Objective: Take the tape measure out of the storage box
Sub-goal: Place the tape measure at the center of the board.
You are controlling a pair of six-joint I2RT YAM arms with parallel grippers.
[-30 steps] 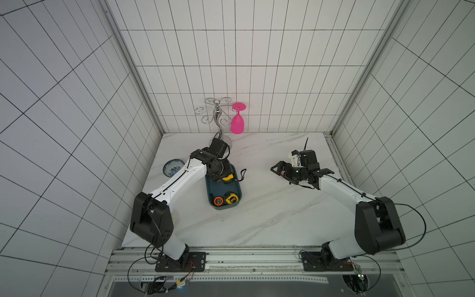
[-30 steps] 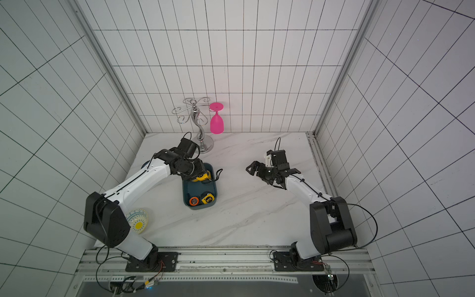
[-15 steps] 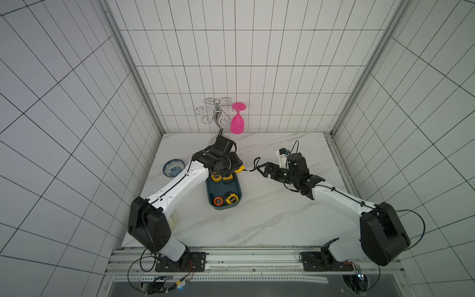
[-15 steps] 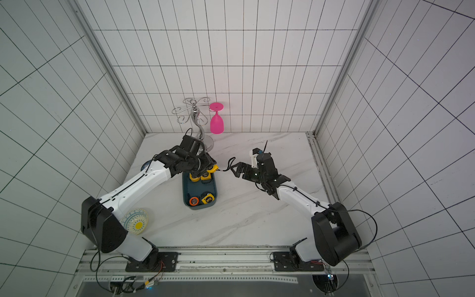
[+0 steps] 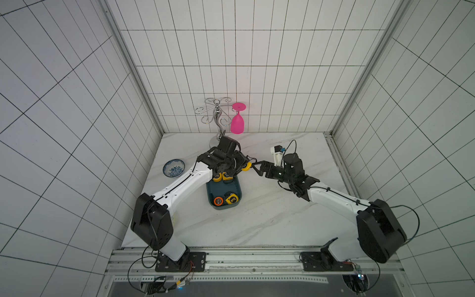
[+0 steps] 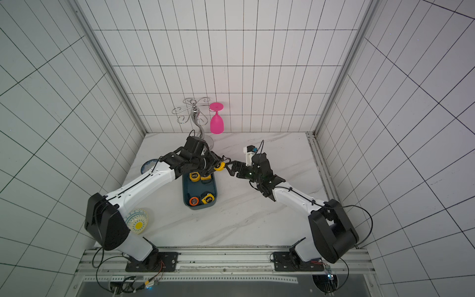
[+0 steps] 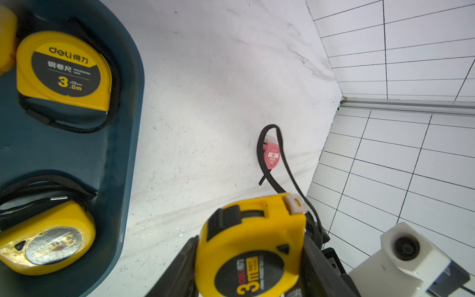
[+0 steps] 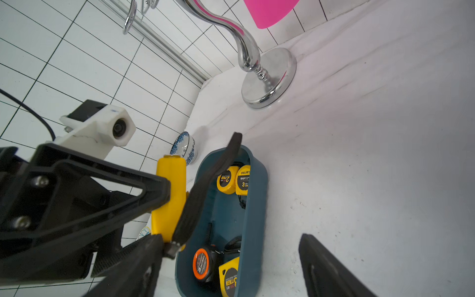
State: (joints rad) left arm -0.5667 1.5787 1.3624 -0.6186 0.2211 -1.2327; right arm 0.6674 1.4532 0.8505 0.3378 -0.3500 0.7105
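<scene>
The storage box (image 5: 221,189) (image 6: 198,189) is a dark teal tub lying mid-table. My left gripper (image 5: 244,165) (image 7: 249,257) is shut on a yellow tape measure (image 5: 246,166) (image 7: 253,244), held in the air just past the tub's far right corner. A black strap with a pink tag (image 7: 272,156) hangs from it. My right gripper (image 5: 254,167) (image 8: 230,241) is open, and one of its fingers (image 8: 136,264) sits right by the held tape measure (image 8: 169,195). Several more tape measures stay in the tub, such as a yellow one (image 7: 64,69) and an orange-rimmed one (image 8: 201,264).
A chrome glass rack (image 5: 218,120) with a hanging pink glass (image 5: 237,123) stands at the back wall behind the left arm. A blue-patterned bowl (image 5: 174,168) lies at the left edge. A yellow-patterned bowl (image 6: 137,221) lies beside the left arm's base.
My left gripper rose out of the tub with the yellow tape measure and carried it right. The right arm swung left to meet it, and its jaws narrowed a little.
</scene>
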